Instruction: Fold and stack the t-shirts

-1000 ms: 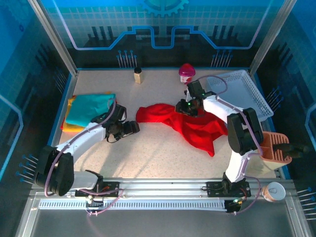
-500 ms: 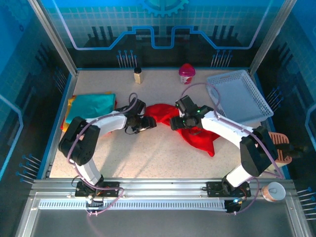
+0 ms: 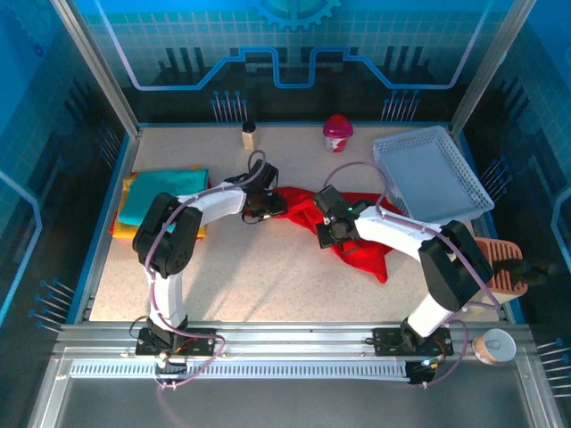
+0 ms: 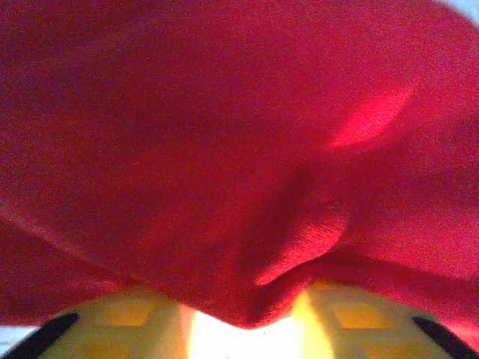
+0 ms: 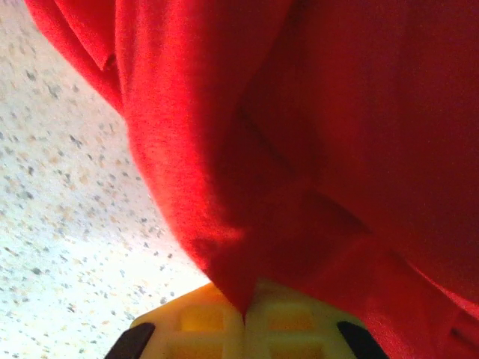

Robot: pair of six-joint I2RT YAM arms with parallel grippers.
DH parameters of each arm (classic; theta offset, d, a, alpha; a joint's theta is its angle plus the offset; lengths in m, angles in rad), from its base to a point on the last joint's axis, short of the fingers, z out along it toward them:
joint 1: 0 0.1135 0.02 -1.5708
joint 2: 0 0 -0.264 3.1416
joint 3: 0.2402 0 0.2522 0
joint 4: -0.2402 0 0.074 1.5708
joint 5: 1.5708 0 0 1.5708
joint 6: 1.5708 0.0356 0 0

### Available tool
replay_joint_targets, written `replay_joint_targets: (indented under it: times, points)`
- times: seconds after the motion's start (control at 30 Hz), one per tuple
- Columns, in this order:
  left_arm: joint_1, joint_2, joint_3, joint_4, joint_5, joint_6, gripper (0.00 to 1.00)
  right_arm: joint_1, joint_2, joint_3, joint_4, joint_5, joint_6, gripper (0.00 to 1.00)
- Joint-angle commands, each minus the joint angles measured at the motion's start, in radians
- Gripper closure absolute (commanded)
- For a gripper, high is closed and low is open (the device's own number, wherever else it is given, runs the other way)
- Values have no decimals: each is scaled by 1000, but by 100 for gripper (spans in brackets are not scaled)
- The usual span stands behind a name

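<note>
**Two arms at a red shirt in mid-table**

A speckled beige table (image 3: 268,276) carries a white lattice plastic basket (image 3: 433,174) at its far right corner. The large bright red cloth t-shirt (image 3: 368,254) lies crumpled at the centre, well apart from the stack of folded teal, yellow and orange t-shirts (image 3: 165,194) at the left edge.

The left gripper (image 3: 272,205) sits at the shirt's left end. In its wrist view a fold hangs between the yellow pads (image 4: 135,318) with light beside it; whether it grips cannot be told.

The right gripper (image 3: 323,234) is at the shirt's near edge, pads (image 5: 202,318) closed together on a pinch of red cloth.

A small tan bottle with a dark cap (image 3: 250,136) and a pink-red lidded cup (image 3: 337,132) stand at the back.
</note>
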Motion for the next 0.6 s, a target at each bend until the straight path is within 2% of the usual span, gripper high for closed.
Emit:
replay_joint_targets:
  times: [0.0,0.07,0.1,0.23,0.3,0.4,0.47,0.57]
  points:
    - [21,5,132,-109,-88,77,84,-29,-61,44,-25,-37,0,100]
    - [28,16,212,-158,-113,112,95,-57,-92,35,-25,-77,2,100]
    - [31,28,254,-180,-117,126,96,-71,-104,29,-20,-95,5,100]
    - [38,126,482,-309,-123,199,96,-140,-145,-10,14,-200,37,100]
    - [38,178,583,-370,-136,226,92,-165,-152,-25,29,-238,52,100]
    - [38,236,673,-430,-134,240,72,-181,-151,-33,30,-261,62,100]
    - [36,229,641,-425,-108,224,61,-181,-152,-38,32,-264,65,100]
    - [32,164,492,-350,-54,175,57,-182,-149,-46,43,-268,68,100]
